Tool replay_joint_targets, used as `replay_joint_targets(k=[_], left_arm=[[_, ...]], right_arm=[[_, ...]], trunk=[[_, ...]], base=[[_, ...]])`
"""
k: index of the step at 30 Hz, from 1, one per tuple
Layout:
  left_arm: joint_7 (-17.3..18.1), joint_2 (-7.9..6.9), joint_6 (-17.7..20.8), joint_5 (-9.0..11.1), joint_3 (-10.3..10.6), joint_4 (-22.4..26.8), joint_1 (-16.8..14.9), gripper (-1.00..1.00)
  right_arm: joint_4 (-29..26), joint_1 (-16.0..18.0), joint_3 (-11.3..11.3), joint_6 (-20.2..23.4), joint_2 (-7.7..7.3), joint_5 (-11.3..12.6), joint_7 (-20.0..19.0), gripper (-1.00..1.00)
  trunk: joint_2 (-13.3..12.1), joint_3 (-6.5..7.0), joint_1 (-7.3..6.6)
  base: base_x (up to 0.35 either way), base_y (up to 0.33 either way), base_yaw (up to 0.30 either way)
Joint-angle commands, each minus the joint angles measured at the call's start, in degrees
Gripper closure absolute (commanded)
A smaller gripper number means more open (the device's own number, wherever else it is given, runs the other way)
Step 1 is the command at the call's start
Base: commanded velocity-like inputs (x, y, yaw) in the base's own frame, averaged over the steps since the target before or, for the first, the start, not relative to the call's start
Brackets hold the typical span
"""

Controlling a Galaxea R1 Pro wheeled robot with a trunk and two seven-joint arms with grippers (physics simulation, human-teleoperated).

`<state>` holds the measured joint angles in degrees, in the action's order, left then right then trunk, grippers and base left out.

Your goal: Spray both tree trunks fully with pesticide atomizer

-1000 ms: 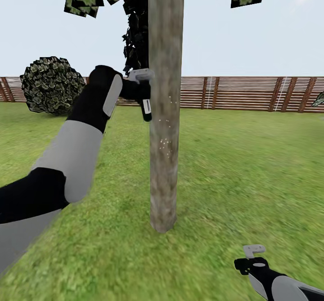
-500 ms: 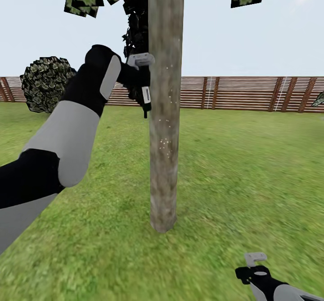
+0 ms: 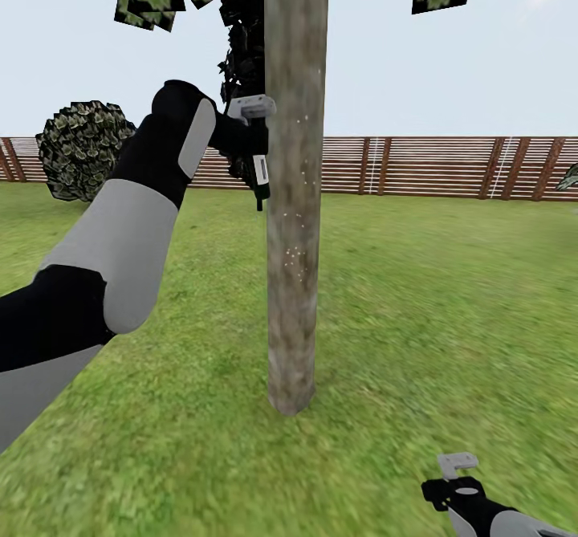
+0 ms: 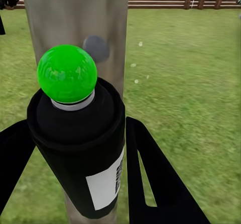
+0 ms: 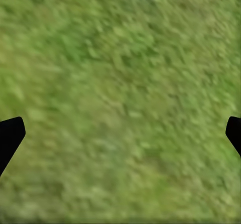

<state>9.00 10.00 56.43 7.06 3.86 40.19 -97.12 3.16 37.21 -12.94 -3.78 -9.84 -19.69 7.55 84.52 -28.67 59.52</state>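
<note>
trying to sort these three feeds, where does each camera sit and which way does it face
Head view: on the robot's head, facing forward and down at the tree trunk, lawn and fence; both arms show, the left gripper raised beside the trunk.
Left wrist view: near the left gripper, looking along its fingers at the pesticide atomizer against the trunk.
Right wrist view: near the right gripper, facing down at grass; fingertips at the edges.
Shared: head and left wrist views both show trunk and fence.

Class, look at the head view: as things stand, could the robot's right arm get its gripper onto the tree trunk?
Probably yes. The right gripper hangs low over the grass, open and empty, and only bare lawn lies between it and the tree trunk. The atomizer sits in the left gripper.
</note>
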Motion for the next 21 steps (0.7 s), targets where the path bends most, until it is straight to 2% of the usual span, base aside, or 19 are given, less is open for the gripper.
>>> replay_joint_targets(k=[1, 9, 17, 21], left_arm=[[-0.03, 0.00, 0.00, -0.01, 0.00, 0.04, 0.00, 1.00], [-0.03, 0.00, 0.00, -0.11, -0.18, -0.48, 0.00, 1.00], [-0.11, 0.00, -0.22, -0.14, -0.31, -6.40, 0.00, 1.00], [-0.18, 0.00, -0.26, -0.26, -0.48, -7.33, 0.00, 1.00]], right_arm=[[0.00, -0.01, 0.00, 0.00, 0.00, 0.00, 0.00, -1.00], [0.00, -0.03, 0.00, 0.00, 0.00, 0.00, -0.02, -1.00], [0.00, -0.03, 0.02, 0.00, 0.00, 0.00, -0.04, -1.00], [0.00, -0.03, 0.00, -0.01, 0.00, 0.00, 0.00, -1.00]], trunk=[[0.00, 0.00, 0.00], [0.00, 0.00, 0.00], [0.00, 0.00, 0.00], [0.00, 0.00, 0.00]], base=[[0.000, 0.000, 0.000], [0.000, 0.000, 0.000], [0.000, 0.000, 0.000], [0.000, 0.000, 0.000]])
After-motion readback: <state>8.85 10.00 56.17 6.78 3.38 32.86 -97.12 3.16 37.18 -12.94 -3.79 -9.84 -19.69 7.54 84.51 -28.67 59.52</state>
